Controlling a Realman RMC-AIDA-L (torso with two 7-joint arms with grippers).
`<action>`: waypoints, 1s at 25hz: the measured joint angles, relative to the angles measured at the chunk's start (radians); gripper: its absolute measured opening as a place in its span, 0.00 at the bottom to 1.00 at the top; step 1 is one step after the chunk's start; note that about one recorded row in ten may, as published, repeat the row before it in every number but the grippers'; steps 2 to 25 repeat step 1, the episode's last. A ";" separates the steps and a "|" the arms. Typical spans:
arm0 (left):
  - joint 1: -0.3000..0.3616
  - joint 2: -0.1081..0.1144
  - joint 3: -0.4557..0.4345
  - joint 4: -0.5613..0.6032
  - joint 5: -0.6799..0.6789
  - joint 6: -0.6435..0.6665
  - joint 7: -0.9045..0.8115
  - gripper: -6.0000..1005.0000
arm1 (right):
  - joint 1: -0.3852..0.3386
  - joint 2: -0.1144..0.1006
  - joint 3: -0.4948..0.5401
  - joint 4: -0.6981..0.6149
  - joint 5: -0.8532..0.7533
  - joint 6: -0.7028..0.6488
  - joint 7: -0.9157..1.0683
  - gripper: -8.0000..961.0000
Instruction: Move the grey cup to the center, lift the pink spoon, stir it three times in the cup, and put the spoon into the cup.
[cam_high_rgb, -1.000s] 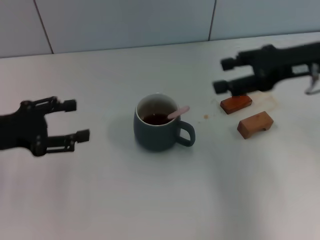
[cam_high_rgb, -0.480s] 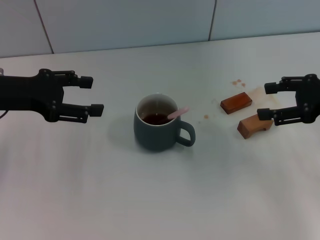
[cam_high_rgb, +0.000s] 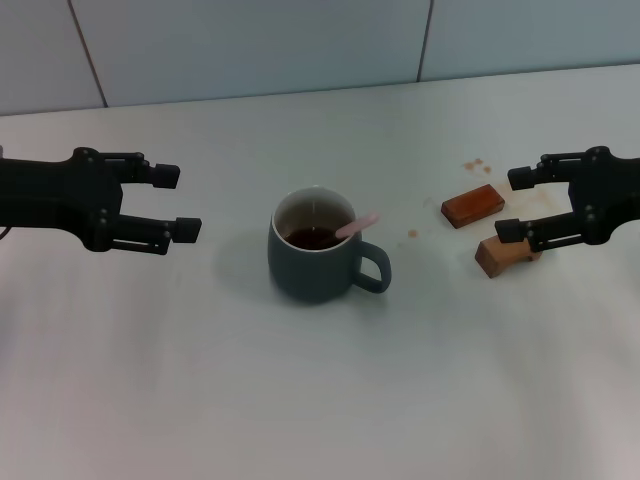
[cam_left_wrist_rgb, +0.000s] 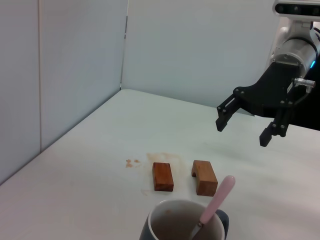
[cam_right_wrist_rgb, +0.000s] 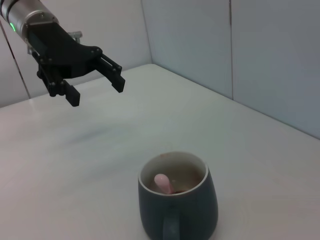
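The grey cup (cam_high_rgb: 318, 250) stands upright in the middle of the white table, handle toward the right. It also shows in the left wrist view (cam_left_wrist_rgb: 186, 227) and the right wrist view (cam_right_wrist_rgb: 178, 200). The pink spoon (cam_high_rgb: 357, 225) stands inside the cup, its pink handle leaning over the rim; it shows in the left wrist view (cam_left_wrist_rgb: 217, 197) and the right wrist view (cam_right_wrist_rgb: 163, 183) too. My left gripper (cam_high_rgb: 177, 201) is open and empty, left of the cup. My right gripper (cam_high_rgb: 513, 204) is open and empty, right of the cup, above the wooden blocks.
Two brown wooden blocks (cam_high_rgb: 472, 205) (cam_high_rgb: 498, 253) lie on the table right of the cup, with small brown stains (cam_high_rgb: 474, 164) near them. A pale wall (cam_high_rgb: 300, 45) bounds the table at the back.
Both arms were already over the table a second ago and now hover on either side of the cup. Since half a second ago both shifted slightly left. Cup and spoon have not moved.
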 joint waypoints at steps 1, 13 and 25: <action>0.001 0.001 0.001 0.000 0.000 0.000 -0.001 0.83 | 0.001 0.000 0.000 0.001 -0.003 0.000 0.000 0.85; 0.001 0.001 0.001 0.000 0.000 0.000 -0.001 0.83 | 0.001 0.000 0.000 0.001 -0.003 0.000 0.000 0.85; 0.001 0.001 0.001 0.000 0.000 0.000 -0.001 0.83 | 0.001 0.000 0.000 0.001 -0.003 0.000 0.000 0.85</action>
